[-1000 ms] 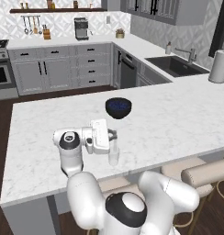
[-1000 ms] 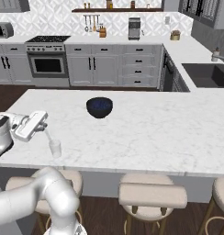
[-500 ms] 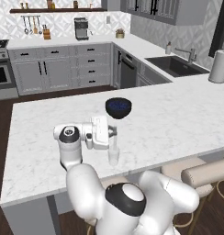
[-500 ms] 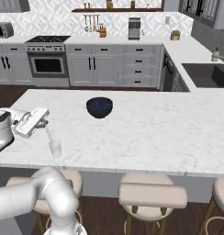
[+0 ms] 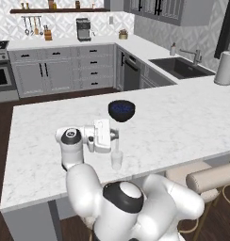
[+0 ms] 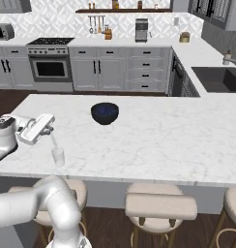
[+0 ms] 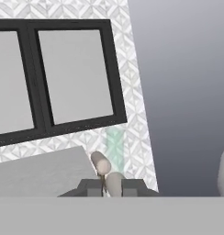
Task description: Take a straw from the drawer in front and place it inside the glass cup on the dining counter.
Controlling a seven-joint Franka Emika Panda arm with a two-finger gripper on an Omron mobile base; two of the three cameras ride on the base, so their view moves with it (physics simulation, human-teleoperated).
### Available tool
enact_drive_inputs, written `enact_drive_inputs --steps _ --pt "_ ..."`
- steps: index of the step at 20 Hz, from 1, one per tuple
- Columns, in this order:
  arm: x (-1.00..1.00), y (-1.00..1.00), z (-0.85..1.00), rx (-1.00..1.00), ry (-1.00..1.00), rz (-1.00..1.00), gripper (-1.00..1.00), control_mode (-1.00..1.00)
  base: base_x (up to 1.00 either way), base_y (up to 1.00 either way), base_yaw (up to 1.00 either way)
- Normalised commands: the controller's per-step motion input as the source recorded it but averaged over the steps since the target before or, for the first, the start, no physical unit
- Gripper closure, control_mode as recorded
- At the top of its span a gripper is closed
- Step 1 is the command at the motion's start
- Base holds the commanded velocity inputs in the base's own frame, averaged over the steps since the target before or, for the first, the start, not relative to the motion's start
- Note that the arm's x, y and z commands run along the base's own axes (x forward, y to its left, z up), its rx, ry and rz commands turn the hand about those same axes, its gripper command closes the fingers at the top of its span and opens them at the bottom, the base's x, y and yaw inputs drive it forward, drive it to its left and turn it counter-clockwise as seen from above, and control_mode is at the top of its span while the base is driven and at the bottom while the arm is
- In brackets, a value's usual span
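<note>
I see the straw [image 6: 54, 142] as a very thin pale stick hanging almost upright from my gripper [image 6: 51, 131], its lower end reaching down into the glass cup [image 6: 57, 157]; I cannot tell whether the tip touches the bottom. In the left base view the same straw [image 5: 117, 144] drops from the gripper [image 5: 115, 135] into the cup [image 5: 117, 160]. The cup is small, clear and straight-sided, standing upright on the dining counter [image 6: 178, 140] near its near edge and toward the left end in the right base view, so there is little marble between it and the drop to the stools [image 6: 161, 206] below. To the far side the top is open up to a dark blue bowl [image 6: 105, 113], which sits well apart from the cup, and to the right a long stretch of white veined marble runs bare. The left edge of the counter lies not far beyond my forearm in the right base view. The gripper is turned on its side above the cup, fingers pointing right in the left base view, and the jaws are pressed together on the top of the straw, nearly meeting since the stick is so slim. In the hand view the two dark finger tips [image 7: 92, 187] stand close with a thin pale line between them, facing a patterned wall and black-framed panes far off.
</note>
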Motion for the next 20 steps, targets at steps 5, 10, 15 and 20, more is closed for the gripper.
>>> enact_drive_inputs --steps 5,10,15,20 --pt "0.0 0.0 -0.23 0.0 0.0 0.0 1.0 -1.0 0.0 0.0 0.0" --pt "0.08 0.0 -0.35 0.0 0.04 0.0 1.0 -1.0 0.0 0.0 0.0" --pt "0.21 0.0 -0.36 0.01 0.04 0.0 1.0 -1.0 0.0 0.0 0.0" --pt "0.19 0.0 -0.16 0.01 0.01 0.0 1.0 -1.0 0.0 0.0 0.0"
